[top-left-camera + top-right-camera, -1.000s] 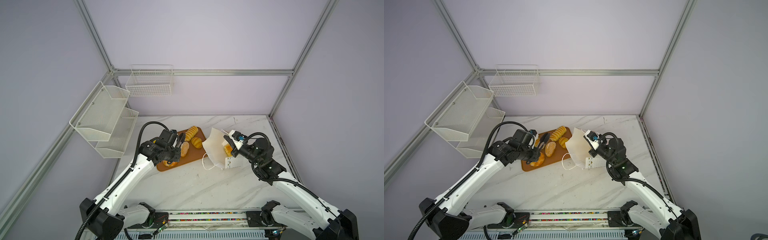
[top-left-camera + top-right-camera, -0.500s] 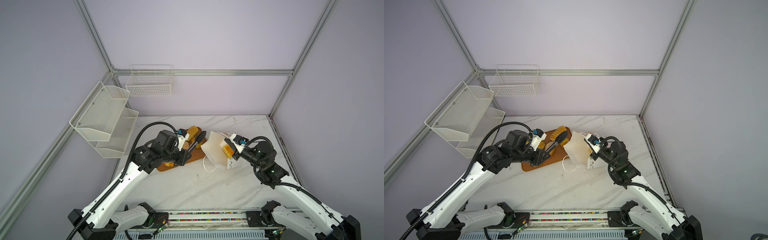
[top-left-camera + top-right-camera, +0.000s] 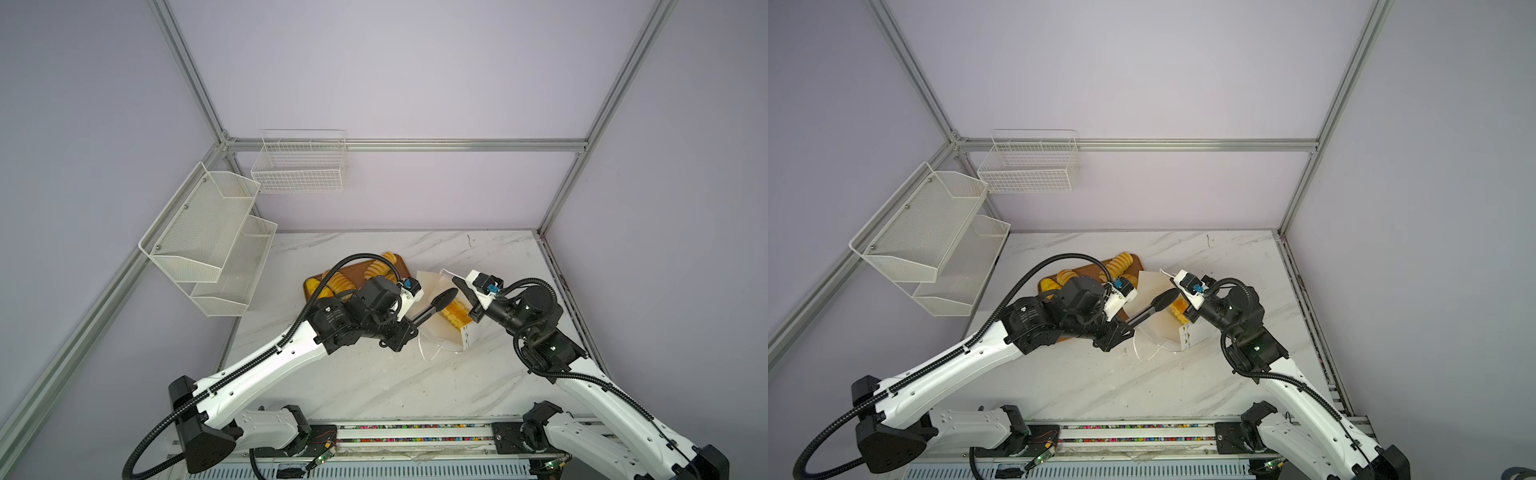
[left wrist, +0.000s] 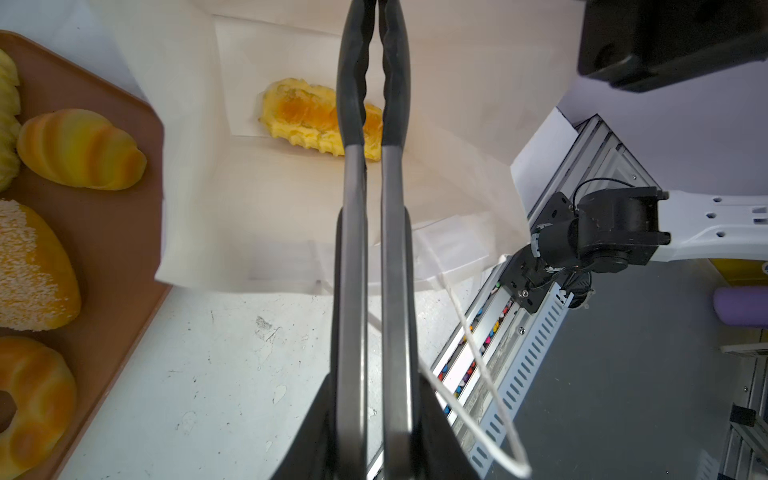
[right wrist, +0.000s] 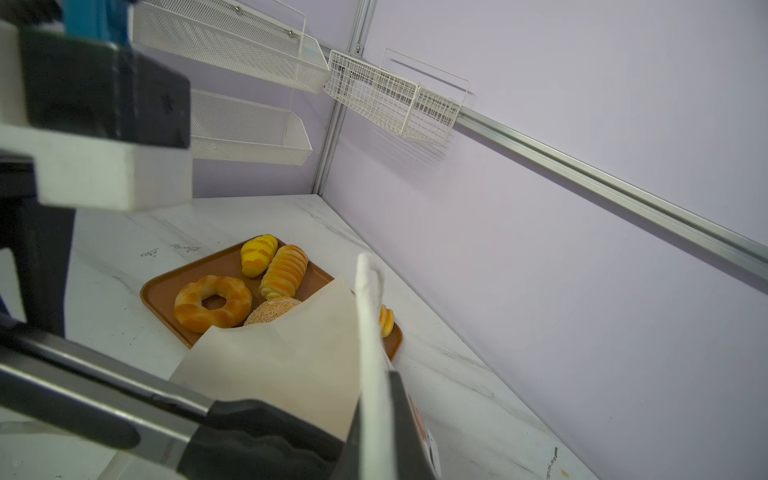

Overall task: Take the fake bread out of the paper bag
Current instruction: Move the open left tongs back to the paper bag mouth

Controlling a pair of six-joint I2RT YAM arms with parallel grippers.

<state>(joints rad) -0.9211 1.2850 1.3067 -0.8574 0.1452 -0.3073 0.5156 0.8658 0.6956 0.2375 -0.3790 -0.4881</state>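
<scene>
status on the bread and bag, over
Left gripper shut on tongs, nearly closed above one bread in bag. Right gripper shut on bag rim. Other bread on tray. Bag cord loose beside tongs.

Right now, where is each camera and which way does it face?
Top view: high over the front rail, looking down on the table; both arms show.
Top view: same perch, same aim; left tool and right tool flank the paper bag.
Left wrist: looks along the tongs into the paper bag; its fingers show.
Right wrist: past the paper bag to the tray; its finger shows.
Shared: tongs, paper bag.
</scene>
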